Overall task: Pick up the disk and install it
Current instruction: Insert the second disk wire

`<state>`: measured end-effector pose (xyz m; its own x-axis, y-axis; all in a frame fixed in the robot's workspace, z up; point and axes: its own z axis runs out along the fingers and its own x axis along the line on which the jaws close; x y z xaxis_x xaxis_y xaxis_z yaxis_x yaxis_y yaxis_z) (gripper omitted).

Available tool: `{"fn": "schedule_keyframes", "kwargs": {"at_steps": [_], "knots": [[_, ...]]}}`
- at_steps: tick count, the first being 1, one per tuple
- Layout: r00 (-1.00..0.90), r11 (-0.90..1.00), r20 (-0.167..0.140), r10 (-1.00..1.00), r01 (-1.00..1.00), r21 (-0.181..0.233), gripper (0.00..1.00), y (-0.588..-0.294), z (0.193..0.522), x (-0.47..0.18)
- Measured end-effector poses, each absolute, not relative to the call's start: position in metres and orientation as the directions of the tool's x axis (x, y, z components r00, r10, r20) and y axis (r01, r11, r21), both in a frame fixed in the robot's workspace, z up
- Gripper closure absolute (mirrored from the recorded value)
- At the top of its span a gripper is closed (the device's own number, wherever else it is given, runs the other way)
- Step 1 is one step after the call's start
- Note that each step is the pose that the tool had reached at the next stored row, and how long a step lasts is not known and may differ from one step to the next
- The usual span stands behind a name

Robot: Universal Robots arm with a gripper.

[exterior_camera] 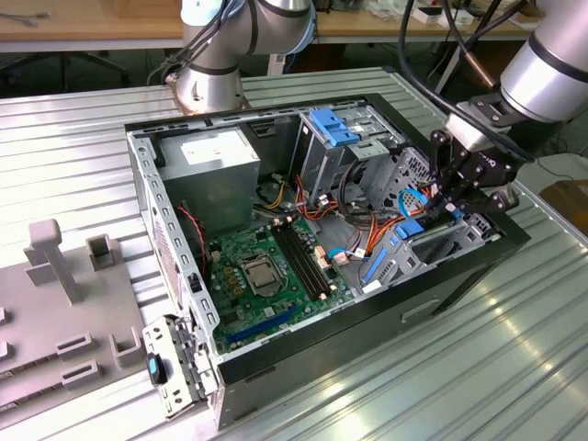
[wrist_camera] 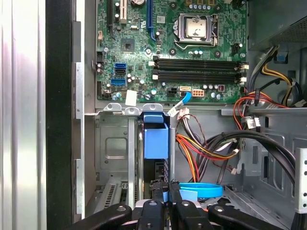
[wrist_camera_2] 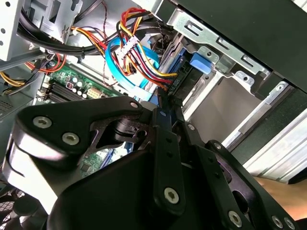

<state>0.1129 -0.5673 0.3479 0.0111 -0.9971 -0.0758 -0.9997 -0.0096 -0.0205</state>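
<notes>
The disk [wrist_camera: 156,139] stands on edge in the drive cage of the open computer case, its bright blue rail facing up; the same rail shows in the second wrist view [wrist_camera_2: 199,62] and in the exterior view [exterior_camera: 410,228]. My gripper [wrist_camera: 166,191] sits at the disk's near end with its black fingers drawn together on the thin edge, a sliver of blue between them. In the exterior view the gripper [exterior_camera: 447,209] hangs over the cage at the case's right side. In the second wrist view the gripper [wrist_camera_2: 163,109] narrows to a point at the disk, and its body hides much of the cage.
Bundled coloured wires [wrist_camera: 206,148] and a blue flat cable [wrist_camera: 201,190] lie right beside the cage. The motherboard [exterior_camera: 266,266], a grey power-supply box [exterior_camera: 216,158] and a blue latch [exterior_camera: 333,127] fill the case. Grey fixtures [exterior_camera: 55,266] stand at the exterior view's left.
</notes>
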Motion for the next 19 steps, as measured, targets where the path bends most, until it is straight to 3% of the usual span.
{"fn": "schedule_keyframes", "kwargs": {"at_steps": [19], "knots": [[0.012, -0.010, -0.076, -0.997, -1.000, -0.020, 0.83, -0.5688, 0.3470, 0.1125]]}}
